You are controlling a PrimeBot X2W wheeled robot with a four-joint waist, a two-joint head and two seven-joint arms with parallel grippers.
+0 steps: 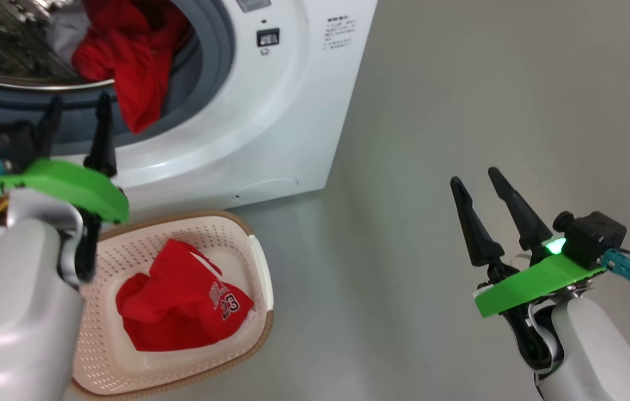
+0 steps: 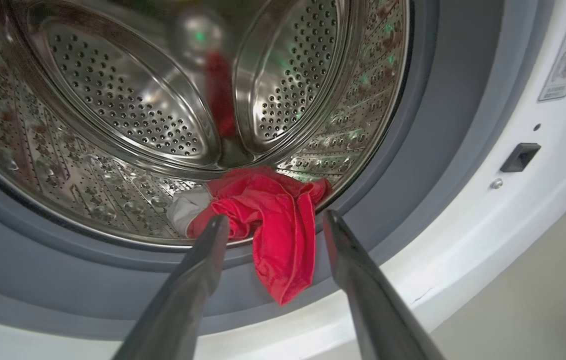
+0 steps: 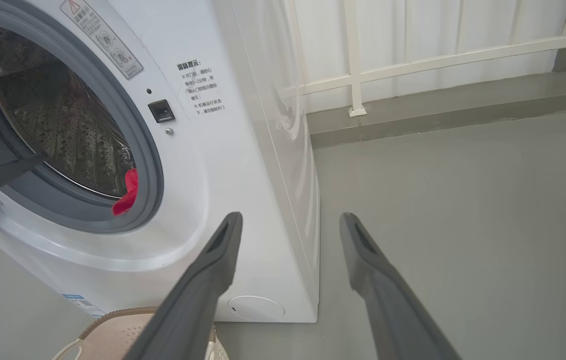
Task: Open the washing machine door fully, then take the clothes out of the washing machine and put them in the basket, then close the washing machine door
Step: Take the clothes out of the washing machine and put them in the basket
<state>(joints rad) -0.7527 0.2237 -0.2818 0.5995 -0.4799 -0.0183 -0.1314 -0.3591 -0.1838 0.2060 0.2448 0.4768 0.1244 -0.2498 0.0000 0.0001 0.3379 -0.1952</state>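
Basket partly hidden behind left hand.

red garment hangs over washing machine rim; red jersey crumpled in basket.

We see the drum mouth wide open before our left hand; only red clothes drape over the grey rubber ring at its lower edge. The basket stands below; bare floor surrounds our right hand.
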